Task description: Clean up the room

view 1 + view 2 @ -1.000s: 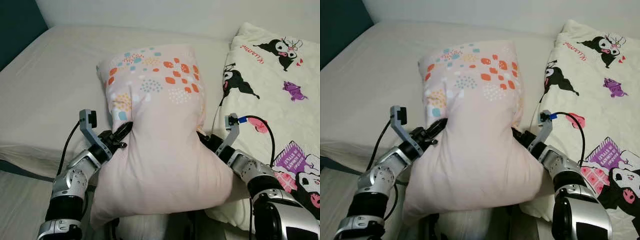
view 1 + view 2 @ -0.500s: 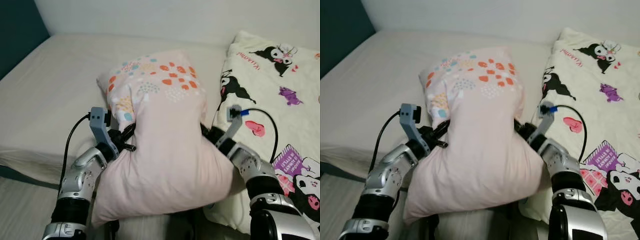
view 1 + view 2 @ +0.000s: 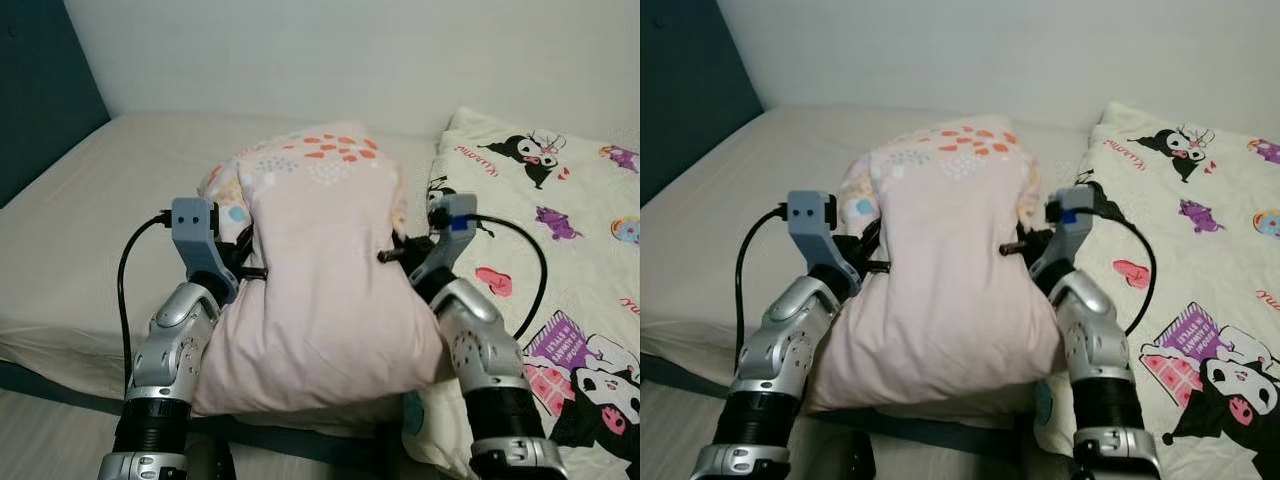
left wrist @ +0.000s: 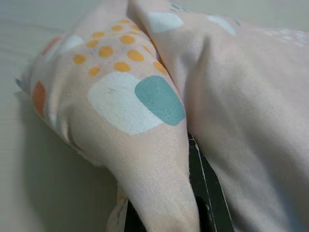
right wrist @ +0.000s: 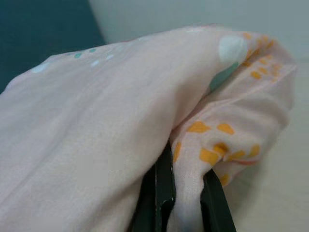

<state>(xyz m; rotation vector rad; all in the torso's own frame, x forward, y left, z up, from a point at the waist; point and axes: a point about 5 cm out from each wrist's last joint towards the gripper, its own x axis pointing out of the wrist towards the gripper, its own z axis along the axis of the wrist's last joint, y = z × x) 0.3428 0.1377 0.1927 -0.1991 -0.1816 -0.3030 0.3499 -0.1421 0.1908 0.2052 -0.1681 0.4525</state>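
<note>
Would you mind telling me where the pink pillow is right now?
The pillow is held up over the bed in front of the robot, pinched between the left gripper and right gripper, with the cartoon blanket to its right.

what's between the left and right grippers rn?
The pink pillow. The left gripper pinches its one side, the right gripper the other, so the pillow spans the whole gap, seen in both eye views.
</note>
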